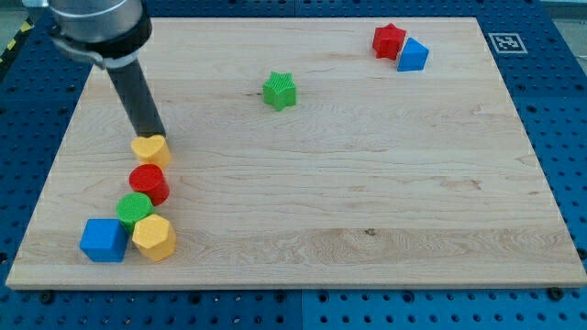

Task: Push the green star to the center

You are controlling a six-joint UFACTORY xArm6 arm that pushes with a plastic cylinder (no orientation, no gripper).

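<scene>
The wooden board (367, 202) fills the view. My tip (153, 137), a bare rod with no jaws to spread or press, grips nothing and sits at the yellow heart block (151, 149), at the view's left. The green star (280, 91) lies well apart, toward the view's upper right of my tip, touching nothing.

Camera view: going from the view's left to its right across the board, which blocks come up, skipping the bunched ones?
Green star → red star-like block → blue block. My tip is far left, touching the upper yellow block.
</scene>
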